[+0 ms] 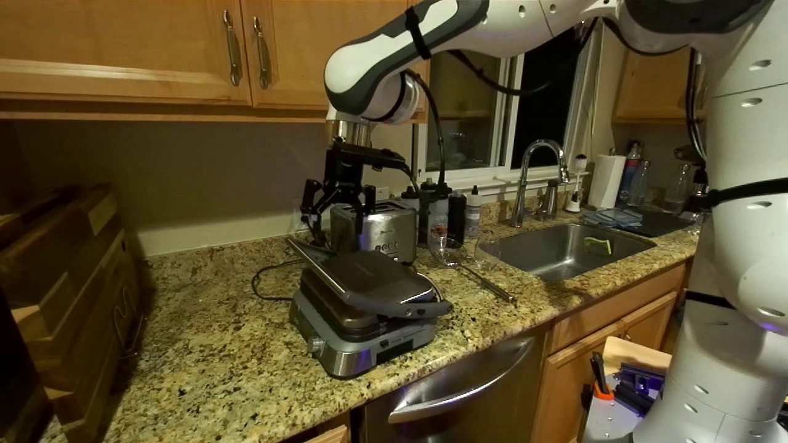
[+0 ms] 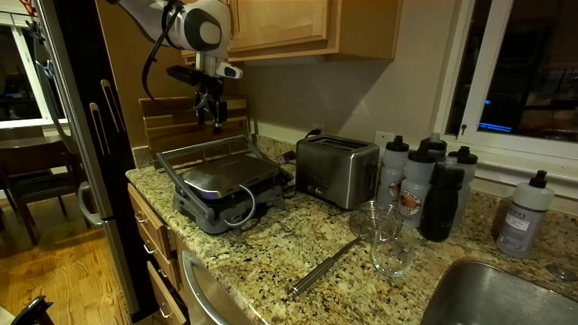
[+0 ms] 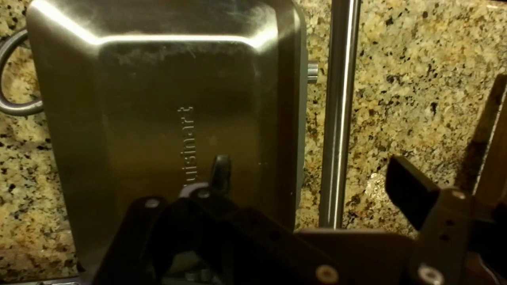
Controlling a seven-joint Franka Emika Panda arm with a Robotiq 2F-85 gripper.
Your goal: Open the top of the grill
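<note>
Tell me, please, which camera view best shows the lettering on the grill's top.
The wrist view: looking down on the top, it shows most of the lettering legibly, its start hidden behind the jaws. In both exterior views, the lettering is too small to read.

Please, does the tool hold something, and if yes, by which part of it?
Nothing is held. The tool is open; in the wrist view, the handle appears between its spread jaws, not gripped.
</note>
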